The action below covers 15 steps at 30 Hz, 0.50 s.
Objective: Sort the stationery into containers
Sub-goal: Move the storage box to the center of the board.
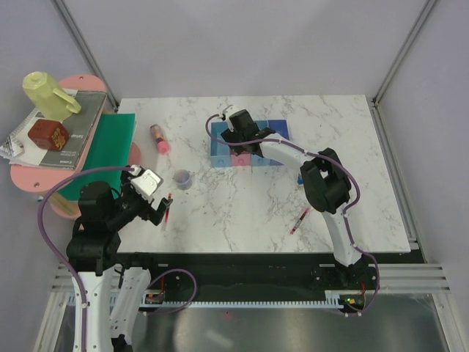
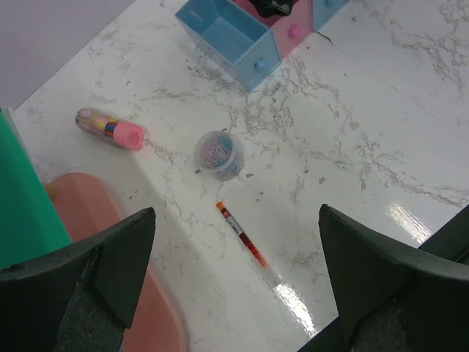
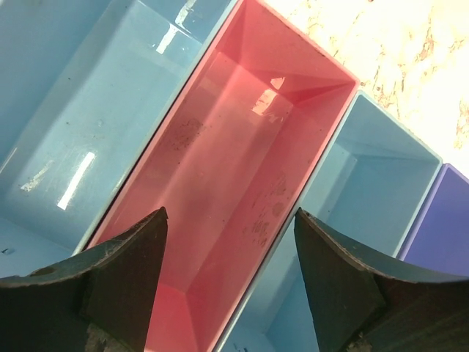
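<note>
My right end effector (image 3: pixel 229 216) hangs wide and empty over the pink rectangular plastic bin (image 3: pixel 249 110). If it drifts toward nine o'clock, a finger could clip the bin's wall and shove it.

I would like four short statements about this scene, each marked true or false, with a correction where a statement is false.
1. The right pincer is open above the pink bin. True.
2. The pink bin is full of stationery. False: it is empty.
3. The pink glue stick lies on the table. True.
4. The left pincer grips a red pen. False: it is open, and the pen lies on the table below it.
</note>
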Tool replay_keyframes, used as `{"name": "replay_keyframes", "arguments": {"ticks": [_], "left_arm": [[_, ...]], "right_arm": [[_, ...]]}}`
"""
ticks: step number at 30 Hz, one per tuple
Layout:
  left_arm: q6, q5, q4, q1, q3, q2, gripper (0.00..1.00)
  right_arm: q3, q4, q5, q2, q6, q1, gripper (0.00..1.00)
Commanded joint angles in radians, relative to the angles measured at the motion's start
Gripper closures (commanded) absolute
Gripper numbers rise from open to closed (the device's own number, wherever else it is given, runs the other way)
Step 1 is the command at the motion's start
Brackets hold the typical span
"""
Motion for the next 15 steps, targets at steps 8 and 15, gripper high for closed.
{"name": "replay_keyframes", "arguments": {"ticks": [8, 15], "left_arm": [[-0.035, 0.004, 0.062, 0.001, -0.028, 0.032, 0.01], [-0.271, -0.123, 0.255, 0.0, -0.064, 0.131, 0.07]], "right_arm": [[-0.056, -0.004, 0.046, -0.255, 0.015, 0.021, 0.14], [-0.17, -0.012, 0.086, -0.471, -0.017, 0.021, 0.11]]}}
